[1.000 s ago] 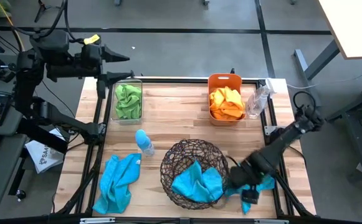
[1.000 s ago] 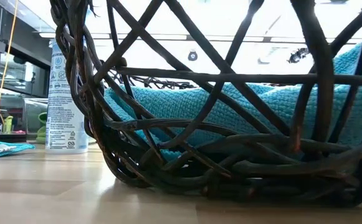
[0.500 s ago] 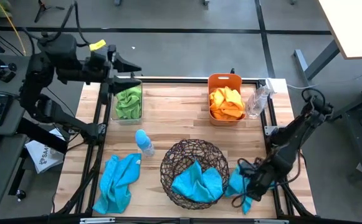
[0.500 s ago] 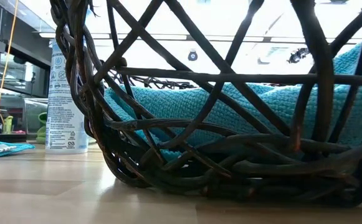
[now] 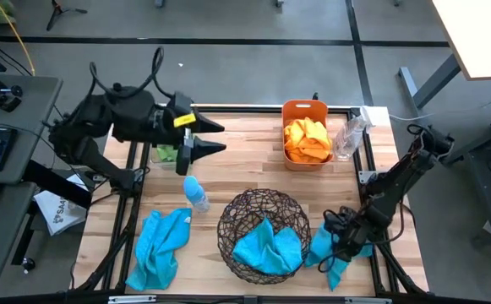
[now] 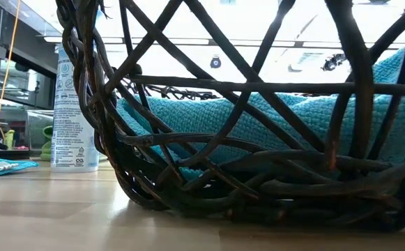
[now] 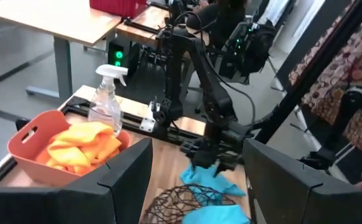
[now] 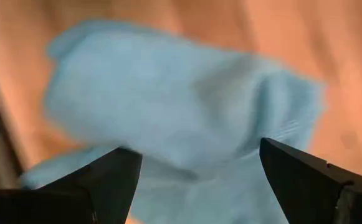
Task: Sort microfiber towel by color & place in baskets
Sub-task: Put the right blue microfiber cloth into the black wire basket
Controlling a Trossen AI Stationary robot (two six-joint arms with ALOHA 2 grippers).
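Note:
Three turquoise towels show in the high view. One lies in the round wire basket [image 5: 238, 209], one [image 5: 160, 245] lies flat at the near left, and one [image 5: 323, 252] lies crumpled by the near right corner. My right gripper [image 5: 343, 242] is open right over that last towel [image 8: 187, 106]. My left gripper [image 5: 218, 138] is open in the air over the table's far left, pointing right, and touches nothing. Its arm hides most of the clear bin; a bit of green towel [image 5: 166, 154] shows. Orange towels [image 5: 306, 139] fill the salmon basket [image 5: 304, 108]. My right gripper stands open over the crumpled turquoise towel [image 8: 187, 106], fingers pointing down on either side of it. Whether the fingertips touch the cloth, I cannot tell.
A blue-capped printed bottle [image 5: 196, 194] stands between the left towel and the wire basket [image 6: 209, 188]. A spray bottle [image 5: 349, 135] stands right of the salmon basket. Bare wood lies in the table's middle. A dark frame rail runs along the right edge beside my right arm.
My left arm has swung from beyond the table's far left corner toward the right and the near edge, and now covers the clear bin. My right gripper has moved from beside the wire basket down toward the table, uncovering more of the turquoise towel.

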